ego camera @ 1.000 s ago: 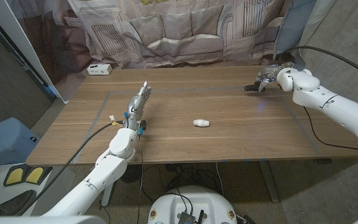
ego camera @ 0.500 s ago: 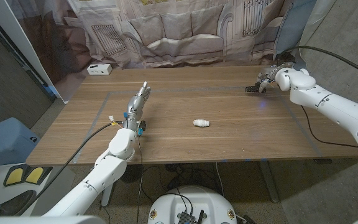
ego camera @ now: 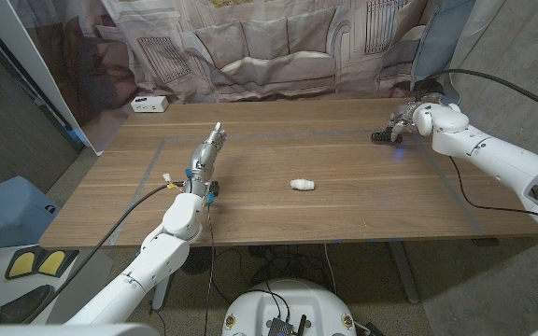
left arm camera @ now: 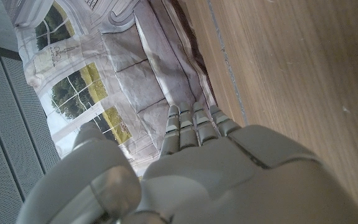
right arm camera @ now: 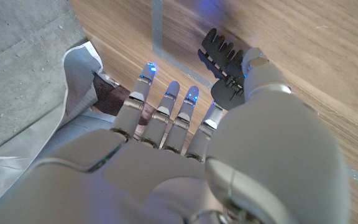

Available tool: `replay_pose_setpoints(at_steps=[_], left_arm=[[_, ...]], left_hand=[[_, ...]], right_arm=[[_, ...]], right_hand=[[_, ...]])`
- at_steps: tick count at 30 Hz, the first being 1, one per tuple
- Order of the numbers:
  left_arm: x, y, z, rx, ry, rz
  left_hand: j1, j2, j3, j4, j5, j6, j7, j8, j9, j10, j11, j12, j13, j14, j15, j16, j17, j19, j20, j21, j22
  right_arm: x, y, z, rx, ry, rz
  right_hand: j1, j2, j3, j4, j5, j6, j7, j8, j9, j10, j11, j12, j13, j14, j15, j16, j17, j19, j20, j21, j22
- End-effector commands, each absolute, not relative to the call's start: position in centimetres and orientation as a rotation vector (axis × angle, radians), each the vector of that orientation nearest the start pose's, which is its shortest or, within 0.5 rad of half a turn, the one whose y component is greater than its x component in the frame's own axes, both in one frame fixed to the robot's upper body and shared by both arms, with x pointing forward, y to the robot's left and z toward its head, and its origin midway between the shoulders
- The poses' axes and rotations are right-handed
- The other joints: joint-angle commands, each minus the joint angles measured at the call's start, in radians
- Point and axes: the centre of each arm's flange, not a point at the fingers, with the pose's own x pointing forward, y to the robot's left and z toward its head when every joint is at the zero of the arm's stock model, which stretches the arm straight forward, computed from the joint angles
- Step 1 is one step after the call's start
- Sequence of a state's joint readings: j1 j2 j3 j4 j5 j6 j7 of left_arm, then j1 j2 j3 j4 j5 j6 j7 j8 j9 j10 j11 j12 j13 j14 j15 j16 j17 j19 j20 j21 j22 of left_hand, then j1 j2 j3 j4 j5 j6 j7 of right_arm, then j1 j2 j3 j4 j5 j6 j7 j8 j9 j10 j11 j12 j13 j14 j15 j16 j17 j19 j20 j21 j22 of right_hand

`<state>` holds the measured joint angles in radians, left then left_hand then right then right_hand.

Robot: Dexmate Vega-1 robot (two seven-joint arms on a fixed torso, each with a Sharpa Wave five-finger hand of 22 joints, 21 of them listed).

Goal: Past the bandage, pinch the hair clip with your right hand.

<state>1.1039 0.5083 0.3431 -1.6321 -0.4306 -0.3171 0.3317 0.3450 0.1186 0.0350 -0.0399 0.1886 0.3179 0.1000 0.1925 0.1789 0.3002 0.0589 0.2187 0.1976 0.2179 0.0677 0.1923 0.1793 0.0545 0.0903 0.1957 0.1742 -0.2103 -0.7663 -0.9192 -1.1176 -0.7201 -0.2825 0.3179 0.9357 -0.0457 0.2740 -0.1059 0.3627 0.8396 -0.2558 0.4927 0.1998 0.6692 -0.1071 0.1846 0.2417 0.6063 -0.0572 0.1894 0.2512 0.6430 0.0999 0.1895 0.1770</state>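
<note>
A black toothed hair clip (ego camera: 382, 137) (right arm camera: 224, 65) sits at the table's far right, beyond the white rolled bandage (ego camera: 302, 185) that lies mid-table. My right hand (ego camera: 403, 119) (right arm camera: 185, 143) pinches the clip between thumb and a finger, just over the wood, while its other fingers reach out straight with blue-lit tips. On the left side of the table my left hand (ego camera: 208, 149) (left arm camera: 197, 155) holds nothing, and its fingers stretch out straight toward the far edge.
A white box (ego camera: 148, 104) stands at the far left edge of the table (ego camera: 344, 224). Grey tape lines (right arm camera: 156, 37) mark a rectangle on the wood. A printed curtain (ego camera: 278, 47) hangs behind the table.
My right hand has dipped slightly toward the table with the clip between its fingers. The left hand and the bandage have not moved.
</note>
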Motion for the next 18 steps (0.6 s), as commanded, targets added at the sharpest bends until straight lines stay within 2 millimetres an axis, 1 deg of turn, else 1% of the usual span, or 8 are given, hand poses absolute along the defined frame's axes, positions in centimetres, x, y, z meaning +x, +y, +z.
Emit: replay_pose_setpoints(at_steps=[1,5,6,8,9,13,14,18], left_arm=[[57.47,25.59,-6.40,-0.011,-0.680,-0.001],[57.44,25.55,-6.43,-0.013,-0.679,0.000],[57.45,25.51,-6.47,-0.013,-0.679,0.000],[57.46,25.46,-6.53,-0.016,-0.677,0.000],[57.46,25.45,-6.54,-0.018,-0.675,0.000],[57.37,25.46,-6.30,-0.012,-0.678,0.000],[57.35,25.47,-6.21,-0.011,-0.680,0.000],[57.39,25.48,-6.13,-0.011,-0.683,0.003]], left_hand=[[0.002,0.006,0.005,-0.004,-0.001,0.009,0.001,-0.002,0.002,0.006,0.005,-0.003,0.005,0.004,0.000,-0.003,0.001,-0.003,0.002,0.002,0.006],[0.002,0.006,0.005,-0.004,-0.001,0.009,-0.001,-0.002,0.002,0.007,0.003,-0.003,0.005,0.004,0.000,-0.003,0.001,-0.003,0.002,0.002,0.006],[0.002,0.006,0.005,-0.004,-0.001,0.009,-0.001,-0.002,0.002,0.007,-0.003,-0.003,0.005,0.004,-0.001,-0.003,0.001,-0.003,0.002,0.002,0.006],[0.002,0.006,0.005,-0.005,-0.001,0.009,-0.001,-0.002,0.002,0.008,-0.002,-0.003,0.005,0.005,0.000,-0.002,0.001,-0.003,0.002,0.002,0.006],[0.002,0.006,0.006,-0.005,-0.001,0.009,-0.001,-0.002,0.002,0.005,0.004,-0.004,0.005,0.005,0.000,-0.002,0.001,-0.003,0.002,0.002,0.006],[0.001,0.005,0.006,-0.005,-0.001,0.009,-0.001,-0.002,0.002,0.008,0.000,-0.003,0.005,0.005,0.001,-0.002,0.001,-0.004,0.003,0.002,0.006],[0.001,0.005,0.006,-0.005,-0.001,0.010,0.000,-0.002,0.002,0.006,0.007,-0.004,0.005,0.005,0.001,-0.002,0.001,-0.004,0.003,0.002,0.006],[0.001,0.005,0.007,-0.006,-0.001,0.010,-0.001,-0.002,0.002,0.007,0.000,-0.003,0.005,0.005,0.001,-0.002,0.001,-0.006,0.002,0.002,0.006]], right_arm=[[71.60,-39.18,10.80,-1.759,0.041,-0.230],[71.88,-39.33,10.73,-1.757,0.047,-0.228],[71.94,-39.35,10.72,-1.755,0.049,-0.229],[72.01,-39.38,10.70,-1.752,0.049,-0.225],[72.04,-39.39,10.68,-1.752,0.050,-0.223],[72.13,-39.32,10.62,-1.771,0.057,-0.224],[72.15,-39.33,10.61,-1.771,0.060,-0.223],[72.31,-39.45,10.52,-1.761,0.066,-0.222]], right_hand=[[-0.027,0.029,0.012,0.002,0.004,0.210,0.049,0.005,-0.002,0.008,0.000,0.010,0.000,0.017,-0.034,0.010,-0.001,0.008,-0.021,0.009,0.001],[-0.028,0.030,0.012,0.003,0.004,0.209,0.051,0.003,-0.003,0.008,0.000,0.010,-0.001,0.014,-0.032,0.009,-0.002,0.008,-0.022,0.009,0.001],[-0.029,0.030,0.012,0.003,0.003,0.206,0.052,0.001,-0.003,0.008,0.000,0.010,-0.001,0.015,-0.031,0.010,-0.002,0.007,-0.026,0.009,0.001],[-0.030,0.030,0.012,0.004,0.003,0.205,0.051,-0.001,-0.004,0.009,0.000,0.011,-0.002,0.015,-0.030,0.010,-0.003,0.007,-0.032,0.009,0.001],[-0.031,0.030,0.012,0.004,0.003,0.202,0.050,-0.003,-0.004,0.007,0.000,0.011,-0.002,0.015,-0.028,0.010,-0.004,0.007,-0.034,0.009,0.001],[-0.034,0.031,0.012,0.004,0.002,0.162,0.047,-0.025,-0.006,0.001,-0.001,0.010,-0.005,0.010,-0.025,0.009,-0.008,0.006,-0.035,0.009,0.001],[-0.036,0.030,0.011,0.005,0.001,0.152,0.048,-0.031,-0.007,0.000,-0.001,0.010,-0.006,0.010,-0.025,0.009,-0.009,0.006,-0.036,0.010,0.001],[-0.041,0.028,0.009,0.006,0.001,0.138,0.047,-0.040,-0.007,-0.005,0.002,0.009,-0.007,0.005,-0.021,0.007,-0.011,0.004,-0.034,0.009,0.001]])
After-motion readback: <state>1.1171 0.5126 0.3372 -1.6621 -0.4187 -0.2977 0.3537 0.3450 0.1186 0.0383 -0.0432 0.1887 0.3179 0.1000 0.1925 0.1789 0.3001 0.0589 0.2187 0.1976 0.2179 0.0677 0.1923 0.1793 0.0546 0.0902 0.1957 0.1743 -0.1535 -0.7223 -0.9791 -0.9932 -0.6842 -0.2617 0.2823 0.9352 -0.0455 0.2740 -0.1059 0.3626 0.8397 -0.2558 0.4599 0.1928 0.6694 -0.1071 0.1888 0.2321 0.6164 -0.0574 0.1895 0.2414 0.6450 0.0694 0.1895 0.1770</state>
